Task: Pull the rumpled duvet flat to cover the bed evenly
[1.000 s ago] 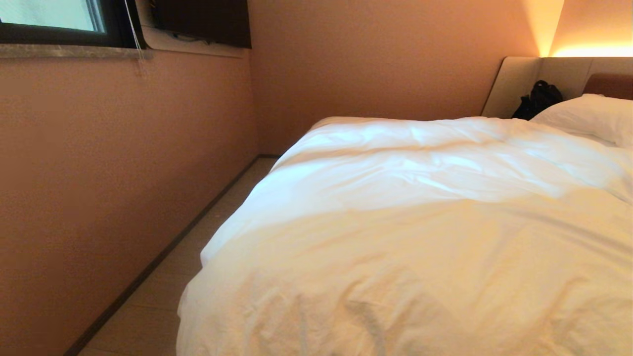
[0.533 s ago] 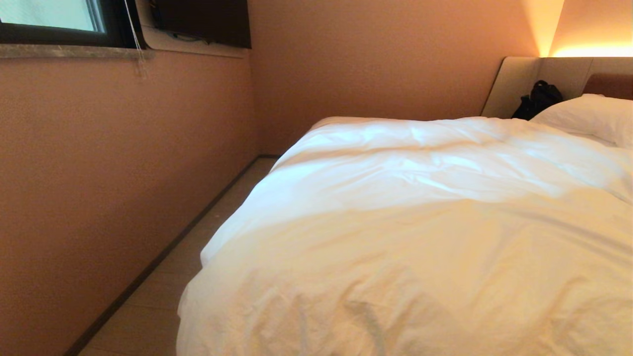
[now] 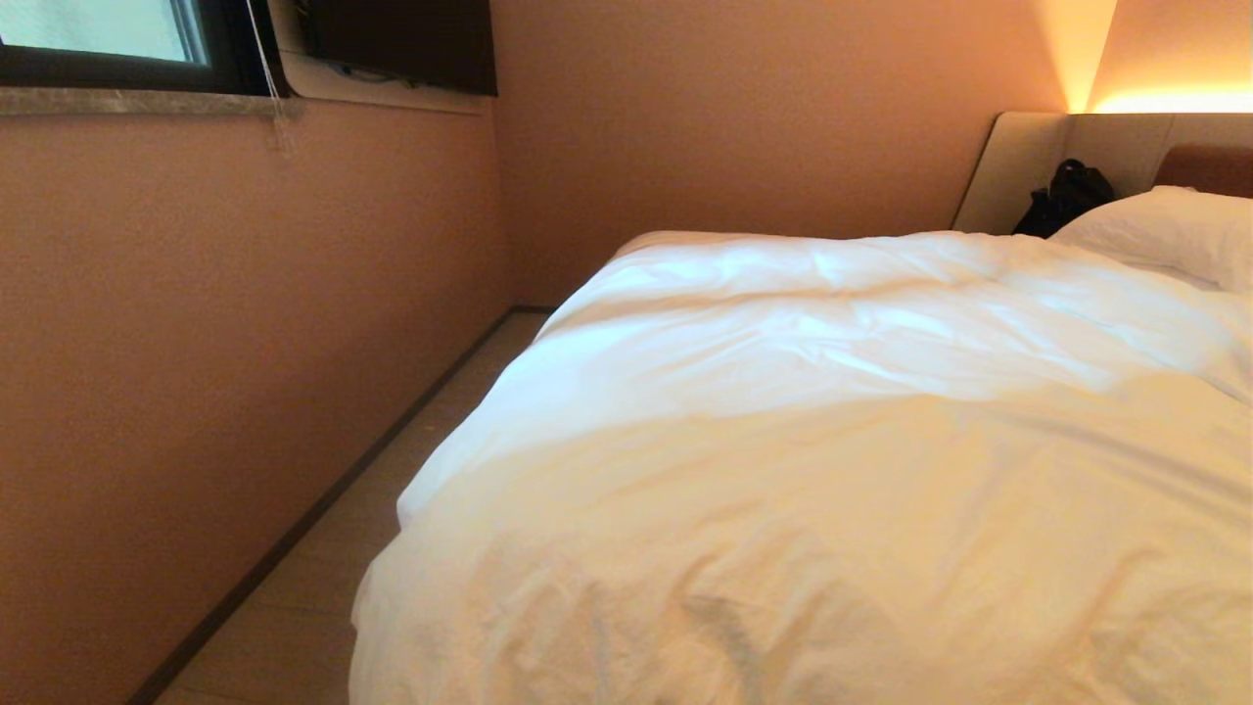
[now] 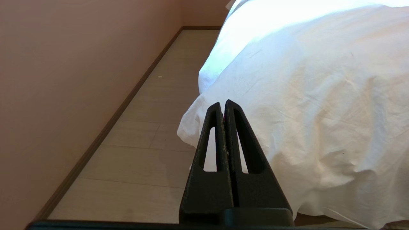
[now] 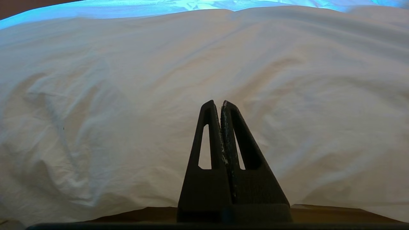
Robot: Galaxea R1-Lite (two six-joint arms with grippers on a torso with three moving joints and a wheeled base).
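The white duvet (image 3: 832,441) lies wrinkled over the bed and hangs down its near end and left side. The bed shows only as a strip of brown base (image 5: 335,212) under the duvet's hem and the padded headboard (image 3: 1038,162) at the far right. Neither arm appears in the head view. My left gripper (image 4: 223,103) is shut and empty, pointing at the duvet's hanging near-left corner (image 4: 191,127) without touching it. My right gripper (image 5: 220,103) is shut and empty too, held before the duvet (image 5: 127,95) draped over the bed's end.
A beige wall (image 3: 196,343) runs close along the bed's left side, leaving a narrow strip of pale floor (image 3: 323,578). A white pillow (image 3: 1165,230) and a black bag (image 3: 1067,196) sit at the headboard. A window (image 3: 98,29) is high on the left.
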